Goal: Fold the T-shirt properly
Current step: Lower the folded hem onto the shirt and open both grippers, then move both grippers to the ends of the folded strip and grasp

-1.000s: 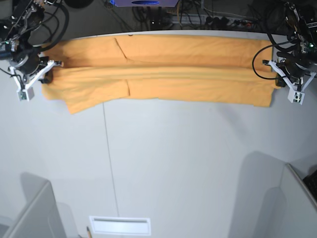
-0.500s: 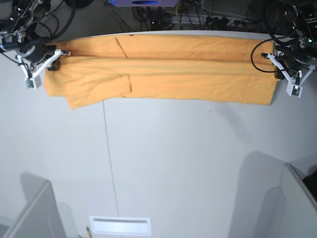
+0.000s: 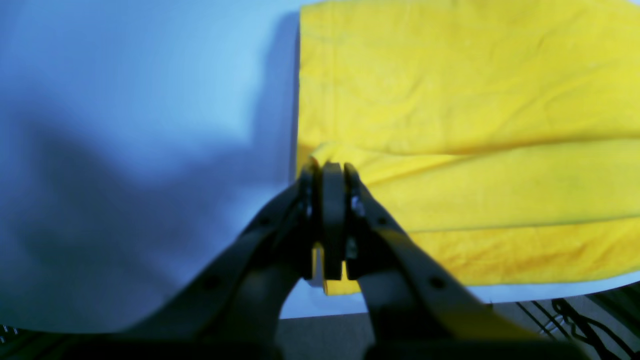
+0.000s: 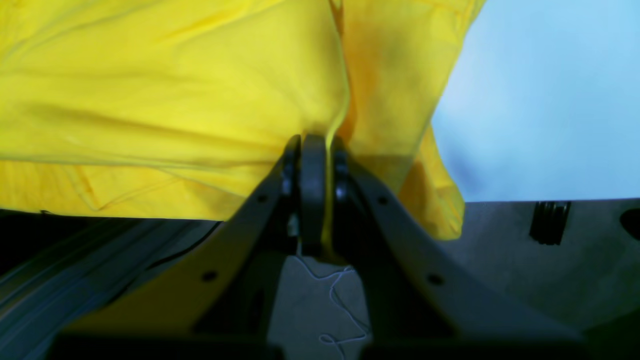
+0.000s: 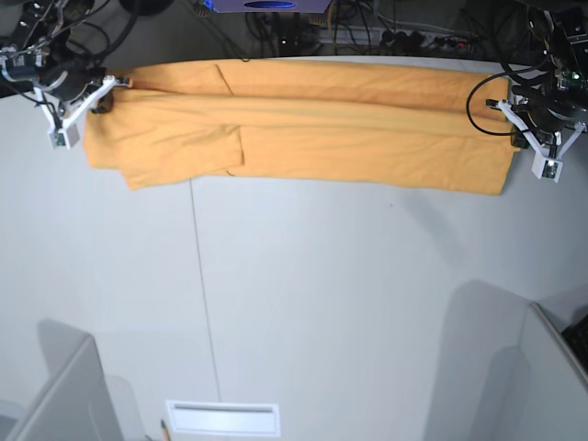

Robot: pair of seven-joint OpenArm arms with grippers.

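Across the far edge of the white table (image 5: 303, 303), at 12 o'clock in the base view, the T-shirt (image 5: 349, 129) is laid out as a long orange band folded lengthwise, one sleeve spread toward 10 o'clock. At 2 o'clock the left arm is held low over the table's corner, and the left gripper (image 3: 327, 172) is seen in its wrist view with jaws pressed together on a lifted fold at the shirt's short edge; the cloth beyond it lies flat in layered strips. At 10 o'clock the right arm is reached out to the table's rim, and the right gripper (image 4: 314, 145) is likewise clamped narrow on a pinch of fabric, part of which is draped past the table edge toward the floor (image 4: 500, 260).
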